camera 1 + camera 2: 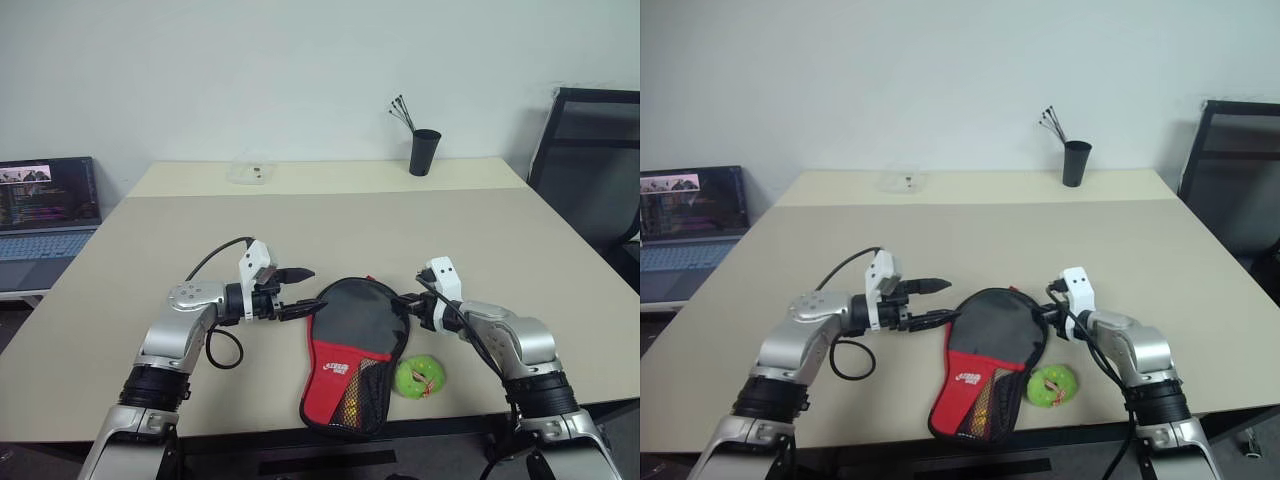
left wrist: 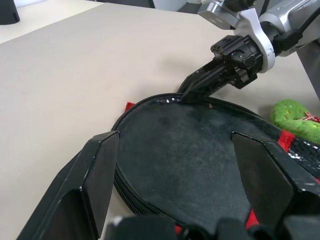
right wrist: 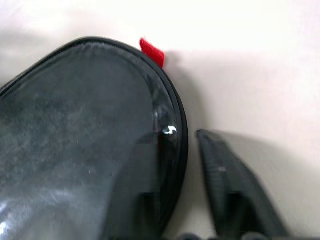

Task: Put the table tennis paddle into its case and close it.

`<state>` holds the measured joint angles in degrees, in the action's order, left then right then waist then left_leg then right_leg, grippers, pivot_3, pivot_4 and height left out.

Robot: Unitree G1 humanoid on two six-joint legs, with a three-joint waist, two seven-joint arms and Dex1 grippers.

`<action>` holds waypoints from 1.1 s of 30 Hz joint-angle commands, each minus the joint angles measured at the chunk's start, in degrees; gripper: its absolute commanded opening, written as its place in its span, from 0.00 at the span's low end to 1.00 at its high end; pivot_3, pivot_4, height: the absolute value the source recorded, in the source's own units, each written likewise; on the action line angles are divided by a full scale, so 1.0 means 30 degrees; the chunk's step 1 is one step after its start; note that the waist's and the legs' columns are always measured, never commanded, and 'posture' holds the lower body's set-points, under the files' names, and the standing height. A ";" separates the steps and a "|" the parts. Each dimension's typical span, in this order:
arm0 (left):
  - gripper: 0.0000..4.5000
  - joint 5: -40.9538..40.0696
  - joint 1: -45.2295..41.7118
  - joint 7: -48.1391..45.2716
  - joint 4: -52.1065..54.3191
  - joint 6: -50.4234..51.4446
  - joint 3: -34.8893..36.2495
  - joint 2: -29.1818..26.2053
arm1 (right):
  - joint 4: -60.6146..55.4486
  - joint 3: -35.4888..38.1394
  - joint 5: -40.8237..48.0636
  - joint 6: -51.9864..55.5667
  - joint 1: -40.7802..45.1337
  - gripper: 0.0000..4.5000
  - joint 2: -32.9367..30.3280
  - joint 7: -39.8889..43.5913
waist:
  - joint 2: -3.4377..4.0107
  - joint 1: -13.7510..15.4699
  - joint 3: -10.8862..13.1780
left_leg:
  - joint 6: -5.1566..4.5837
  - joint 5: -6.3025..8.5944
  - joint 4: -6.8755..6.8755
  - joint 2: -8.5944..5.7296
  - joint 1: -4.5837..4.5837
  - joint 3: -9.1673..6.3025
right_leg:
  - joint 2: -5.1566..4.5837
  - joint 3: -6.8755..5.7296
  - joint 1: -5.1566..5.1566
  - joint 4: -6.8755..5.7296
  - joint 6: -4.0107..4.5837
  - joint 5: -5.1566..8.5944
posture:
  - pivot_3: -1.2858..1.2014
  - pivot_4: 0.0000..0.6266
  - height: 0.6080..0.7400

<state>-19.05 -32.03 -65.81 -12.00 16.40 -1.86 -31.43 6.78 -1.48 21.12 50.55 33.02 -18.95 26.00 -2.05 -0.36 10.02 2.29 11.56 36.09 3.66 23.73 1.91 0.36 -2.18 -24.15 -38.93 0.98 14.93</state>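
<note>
My right claw is closing on the rim of the case, which lies by the desk's near edge, long axis running toward that edge, between both claws, while my left claw gapes empty just beside its round end.

White logo on case, lettering unreadable

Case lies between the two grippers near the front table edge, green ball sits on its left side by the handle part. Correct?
Not quite. The green ball sits on the right side of the case, below the right gripper; the left eye view shows it. The rest holds: left gripper flanks the other side.
</note>
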 commanded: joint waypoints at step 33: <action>0.86 0.0422 0.0140 0.0003 0.0269 -0.1666 -0.0484 0.0328 | 0.8015 -0.1279 -0.3568 -0.4750 0.6036 0.09 0.2925 0.1303 | 0.0009 -0.0474 0.0006 | -0.0001 0.0000 -0.0027 0.0018 0.0024 0.0032 | 0.0005 0.0041 -0.0046 0.0005 0.0029 -0.0015 | 0.52 0.24 1.00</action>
<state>-17.70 -30.68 -65.68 -11.60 12.34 -3.19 -30.72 31.74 -5.78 10.72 37.31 50.66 -9.92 30.20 -2.02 -1.78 10.04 2.29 11.56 36.01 3.71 23.81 2.00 0.38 -2.06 -24.29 -38.92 1.06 14.89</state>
